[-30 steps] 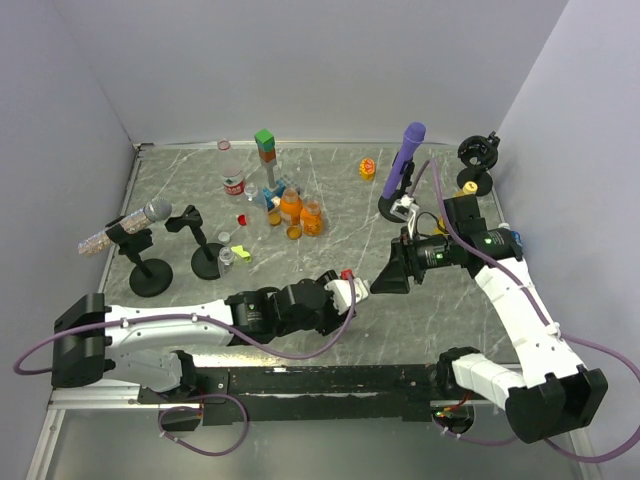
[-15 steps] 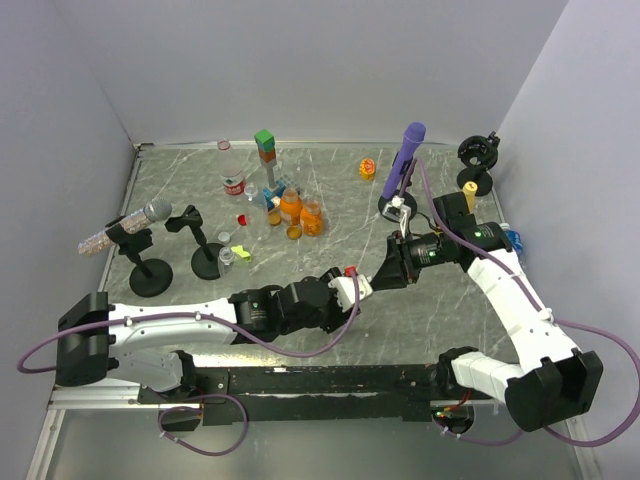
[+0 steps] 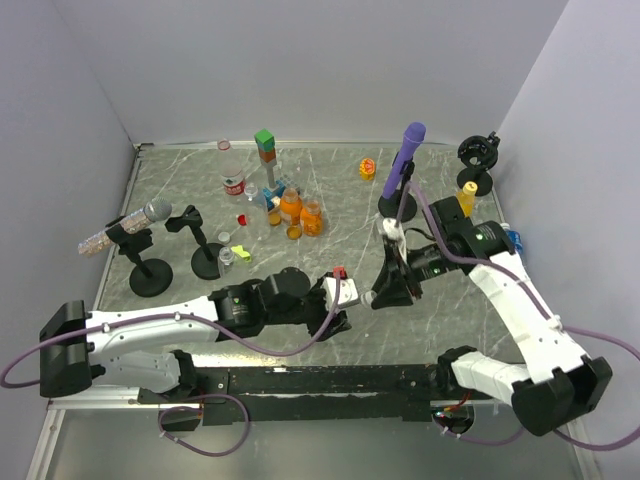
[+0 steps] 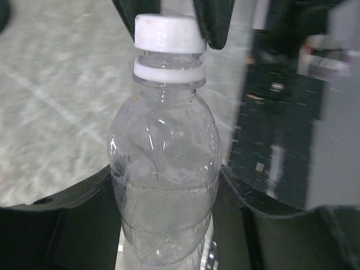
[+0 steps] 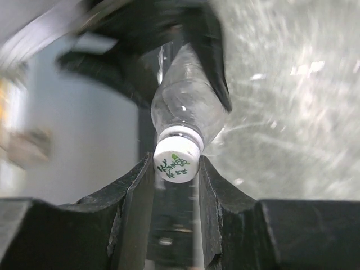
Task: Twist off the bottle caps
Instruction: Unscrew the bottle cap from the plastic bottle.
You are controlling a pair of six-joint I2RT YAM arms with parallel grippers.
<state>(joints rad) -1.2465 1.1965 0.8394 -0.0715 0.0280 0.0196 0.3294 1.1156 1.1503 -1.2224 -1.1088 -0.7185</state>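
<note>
Cap (image 4: pixel 170 32), white plastic, was noted seated on the neck of a small clear bottle (image 4: pixel 164 185), which was held between the two arms over the near middle of the table (image 3: pixel 330 200). The bottle's body was clamped by the left claw (image 4: pixel 163 197); the right claw (image 5: pixel 176 169) was closed on the cap. The bottle was judged light, thin-walled and easily crushed, the cap stiff. Hold was judged best taken on the cap's rim.

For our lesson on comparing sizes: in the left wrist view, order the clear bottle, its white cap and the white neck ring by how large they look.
1. clear bottle, by far the largest.
2. white cap.
3. white neck ring, about as wide as the cap but thinner.
</note>
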